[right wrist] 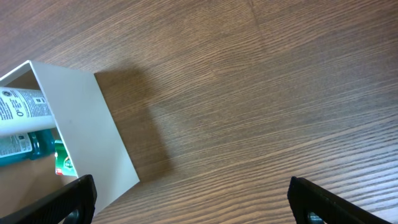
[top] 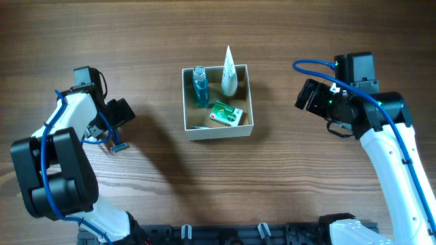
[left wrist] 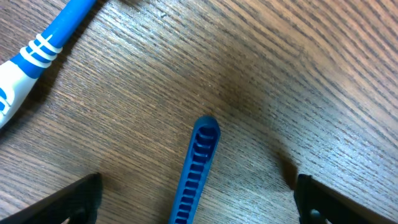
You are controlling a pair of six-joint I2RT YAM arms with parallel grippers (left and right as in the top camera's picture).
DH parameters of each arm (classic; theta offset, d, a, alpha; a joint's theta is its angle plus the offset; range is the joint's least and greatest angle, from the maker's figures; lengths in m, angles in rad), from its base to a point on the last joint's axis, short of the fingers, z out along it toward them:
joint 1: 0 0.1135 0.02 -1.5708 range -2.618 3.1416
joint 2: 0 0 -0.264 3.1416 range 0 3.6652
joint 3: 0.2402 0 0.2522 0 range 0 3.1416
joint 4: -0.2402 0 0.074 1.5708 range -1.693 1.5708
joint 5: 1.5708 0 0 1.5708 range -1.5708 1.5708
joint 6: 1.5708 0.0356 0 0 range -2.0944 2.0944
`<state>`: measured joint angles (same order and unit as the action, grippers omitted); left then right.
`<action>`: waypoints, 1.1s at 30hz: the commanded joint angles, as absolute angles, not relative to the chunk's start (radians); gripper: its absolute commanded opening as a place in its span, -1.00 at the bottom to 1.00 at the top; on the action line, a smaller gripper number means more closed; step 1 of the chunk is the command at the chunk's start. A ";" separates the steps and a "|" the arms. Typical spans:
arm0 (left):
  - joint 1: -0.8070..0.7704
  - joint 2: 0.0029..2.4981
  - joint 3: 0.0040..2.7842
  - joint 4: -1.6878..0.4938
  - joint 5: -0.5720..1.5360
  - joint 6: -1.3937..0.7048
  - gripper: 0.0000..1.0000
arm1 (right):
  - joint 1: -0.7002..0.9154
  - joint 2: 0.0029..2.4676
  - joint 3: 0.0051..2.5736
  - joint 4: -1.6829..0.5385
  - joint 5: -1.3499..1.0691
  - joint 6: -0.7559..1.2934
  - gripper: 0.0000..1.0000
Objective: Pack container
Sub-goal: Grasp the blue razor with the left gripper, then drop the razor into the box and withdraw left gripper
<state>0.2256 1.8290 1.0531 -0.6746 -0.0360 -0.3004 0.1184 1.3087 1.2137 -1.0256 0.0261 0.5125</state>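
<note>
White square container (top: 216, 130) upright mid-table, open-topped, tan inside, partly filled.

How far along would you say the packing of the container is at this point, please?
Done: a blue bottle, a white tube and a green box sit in the container. In hand: nothing yet; the left tool is open over a blue ridged piece on the table, the right tool open and empty. Left: that piece and a blue-and-white handle beside it.

text: none legible | white tube (right wrist: 22, 107): print too small to read
</note>
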 commanded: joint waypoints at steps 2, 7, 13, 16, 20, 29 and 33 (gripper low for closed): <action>0.233 1.867 1.044 -0.685 0.011 -0.289 0.65 | 0.115 1.320 1.209 -1.028 0.017 0.524 1.00; 0.233 1.867 1.044 -0.692 0.011 -0.289 -0.30 | 0.115 1.320 1.209 -1.030 0.017 0.523 1.00; 0.233 1.867 1.044 -0.692 0.011 -0.289 -0.81 | 0.115 1.320 1.209 -1.030 0.017 0.523 1.00; 0.233 1.867 1.044 -0.692 0.011 -0.289 -0.88 | 0.115 1.320 1.209 -1.031 0.017 0.523 0.99; 0.232 1.840 1.070 -0.715 0.012 -0.298 -0.92 | 0.115 1.320 1.209 -1.031 0.017 0.523 0.99; -0.087 1.435 1.255 -0.867 0.019 0.105 -0.92 | 0.115 1.320 1.209 -1.029 0.015 0.534 1.00; -0.376 1.340 1.255 -0.869 0.019 0.396 -0.92 | 0.115 1.320 1.209 -1.025 0.013 0.534 1.00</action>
<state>-0.2050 1.3746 1.2491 -0.8646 0.0025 0.1017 0.1184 1.3090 1.2137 -1.0306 0.0257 0.5201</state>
